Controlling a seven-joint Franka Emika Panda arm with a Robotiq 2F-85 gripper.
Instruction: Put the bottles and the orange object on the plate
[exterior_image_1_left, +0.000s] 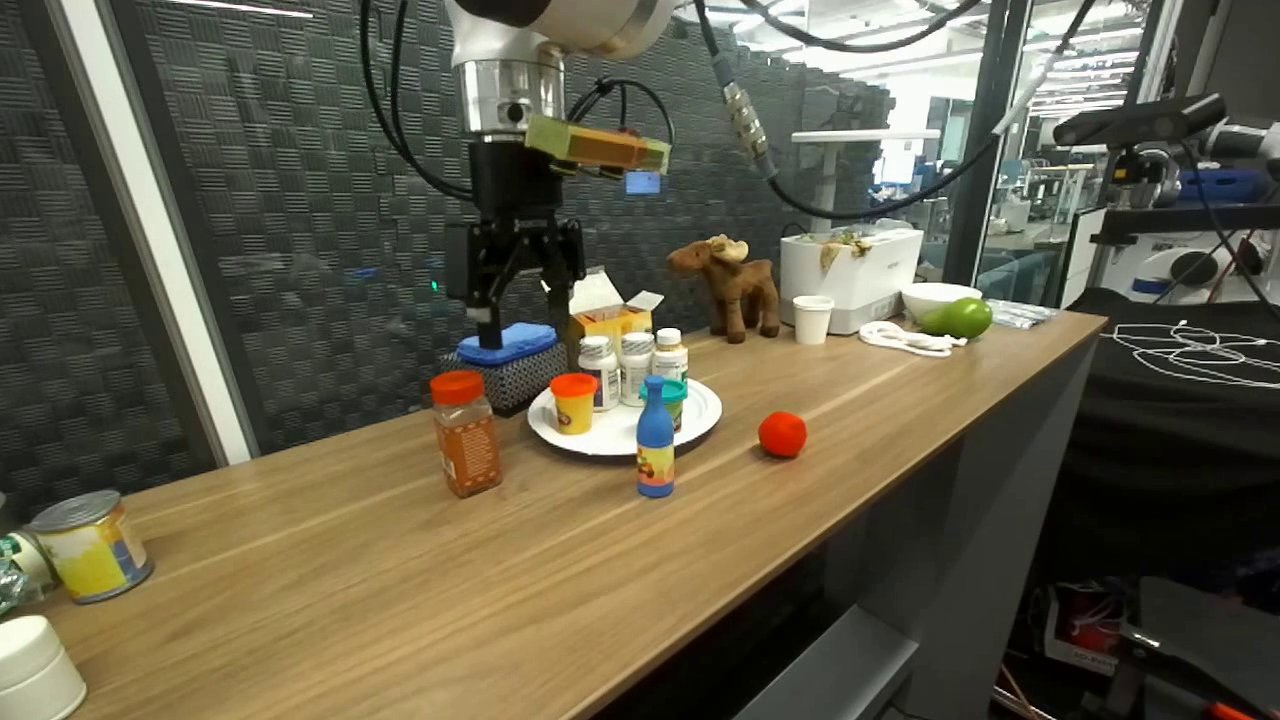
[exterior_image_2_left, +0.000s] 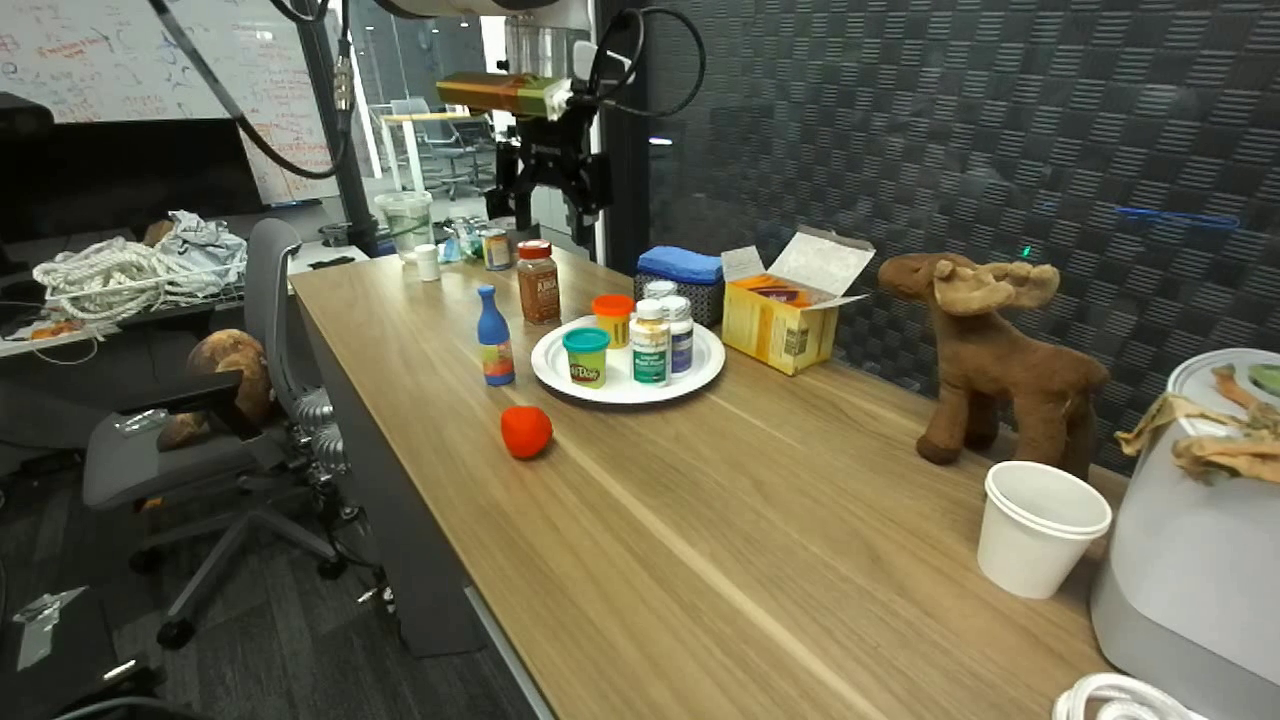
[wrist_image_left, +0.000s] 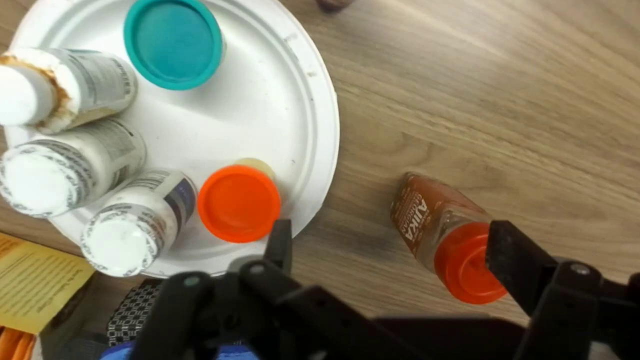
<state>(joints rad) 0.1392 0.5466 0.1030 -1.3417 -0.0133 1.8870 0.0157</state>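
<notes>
The blue bottle (exterior_image_1_left: 655, 440) stands upright on the table (exterior_image_1_left: 400, 590), in front of the plate (exterior_image_1_left: 607, 441), in an exterior view. We also locate the reddish-brown jar (exterior_image_1_left: 468, 445), upright on the table and apart from the plate. The gripper (exterior_image_1_left: 528, 335) hangs above the table, fingers pointing down and spread wide.

In an exterior view, we identify five items standing on the plate: three white containers (exterior_image_2_left: 650, 350), the orange-lidded tub (exterior_image_2_left: 613, 325) and the teal-lidded tub (exterior_image_2_left: 587, 362). A gap separates the blue bottle from the plate. The red ball (exterior_image_2_left: 526, 432) rests on the table near the blue bottle; the yellow box (exterior_image_2_left: 785, 330) stands near the plate.

In the wrist view, we observe the two fingertips (wrist_image_left: 280, 245) set well apart, with the table and most of the reddish-brown jar showing between them. One fingertip hides part of the reddish-brown jar; whether it touches the jar, we cannot tell.
</notes>
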